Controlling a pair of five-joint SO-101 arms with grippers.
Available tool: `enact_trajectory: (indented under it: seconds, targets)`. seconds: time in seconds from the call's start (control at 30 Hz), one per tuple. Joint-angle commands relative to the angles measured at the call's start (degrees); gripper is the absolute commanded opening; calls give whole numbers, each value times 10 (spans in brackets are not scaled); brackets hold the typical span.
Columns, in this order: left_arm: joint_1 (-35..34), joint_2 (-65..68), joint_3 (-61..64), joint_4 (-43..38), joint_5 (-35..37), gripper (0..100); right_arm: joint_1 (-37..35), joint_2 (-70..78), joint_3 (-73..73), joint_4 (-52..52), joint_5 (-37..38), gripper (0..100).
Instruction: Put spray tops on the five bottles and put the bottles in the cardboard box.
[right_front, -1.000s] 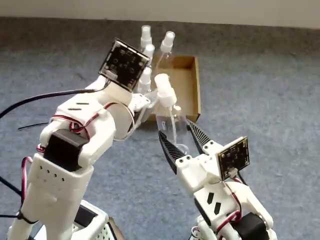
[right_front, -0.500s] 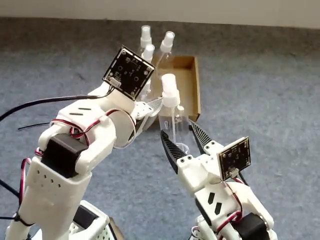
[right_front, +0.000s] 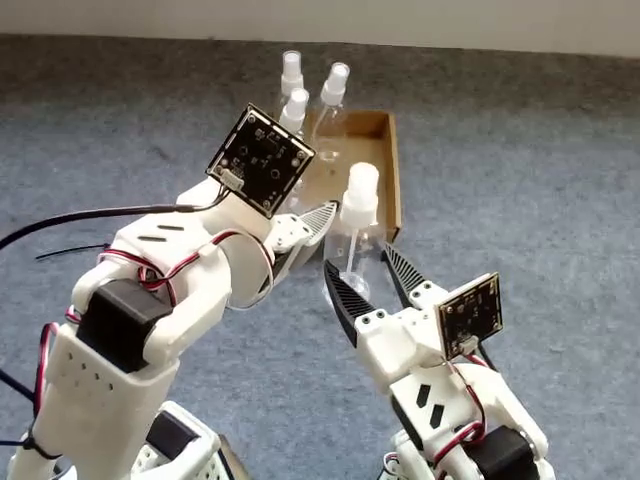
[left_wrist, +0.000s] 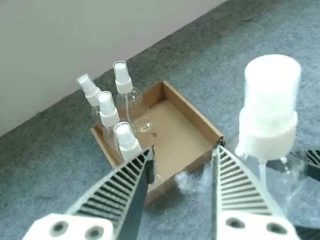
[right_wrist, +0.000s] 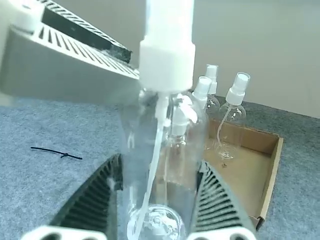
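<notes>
1. High view: we see the right gripper (right_front: 355, 260) closed on the clear body of the fifth bottle (right_front: 345, 255). The bottle is upright, just short of the near wall of the cardboard box (right_front: 393, 180) and outside it.
2. Its spray top (right_front: 360, 195) sits on the neck, but we cannot tell whether it is fully seated. We judge that a loose top could tilt or drop off on the way into the box.
3. The left gripper (left_wrist: 184, 149) hangs over the box's near wall with its jaws spread and nothing between them. One finger is just beside the spray top. If the bottle travels toward the box before this arm is clear, we expect the top to strike that finger and the bottle to twist in the grasp.
4. The four capped bottles (left_wrist: 106, 107) crowd the box's left side, and only the right side shows bare floor. A placement that overshoots could topple them like skittles.
5. The jaws press on a smooth, round wall low on the bottle, so we judge that it may slip or pivot. Carried low, its base could catch the box's near wall.
</notes>
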Motion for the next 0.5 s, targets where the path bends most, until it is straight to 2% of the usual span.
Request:
enact_trajectory:
  seconds: [0.0,0.07,0.17,0.23,0.37,0.47]
  targets:
    - [42,6,-7,4,4,196,-7,0,-4,0,-1,5]
    - [28,6,-7,3,2,196,-7,0,-4,0,-1,5]
    - [-32,6,-7,1,1,196,-4,0,-4,0,0,5]
    - [-95,6,-6,1,1,196,0,5,-4,-18,0,5]
    - [-226,6,-6,4,4,196,59,16,-3,-86,0,5]
    - [-308,6,-1,4,4,196,96,83,-6,-131,0,5]
